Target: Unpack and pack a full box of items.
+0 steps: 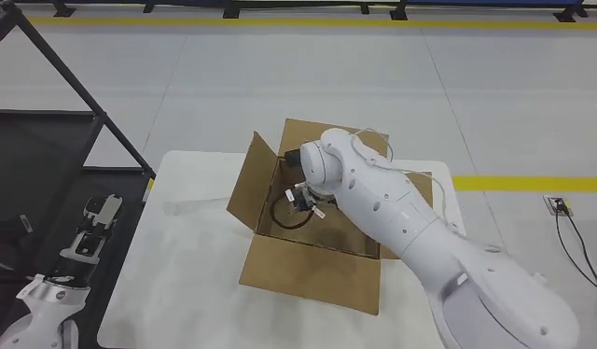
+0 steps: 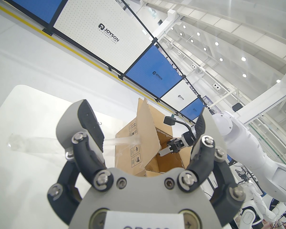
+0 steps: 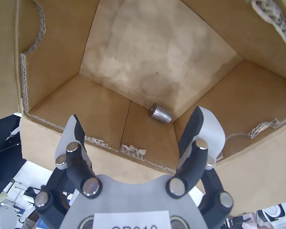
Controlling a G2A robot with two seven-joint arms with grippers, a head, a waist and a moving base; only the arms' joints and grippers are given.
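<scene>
Right jaws: released, with nothing between them; my right gripper [image 3: 136, 115] hangs in the mouth of the cardboard box [image 3: 57, 36].
Left jaws: also spread and empty; my left gripper [image 2: 143, 113] sits off the left edge of the tabletop [image 1: 177, 284], well apart from the box.
Item: a small metal cylinder [image 3: 160, 116] lies on its side in a corner of the box floor, close against the walls.
Direction: ahead of my right fingertips and below them, deeper in the box.
Long axis: it runs roughly along the line from one finger to the other, so I judge a wrist turn is needed to close across its round sides.
Nearer arm: the right, by far.
</scene>
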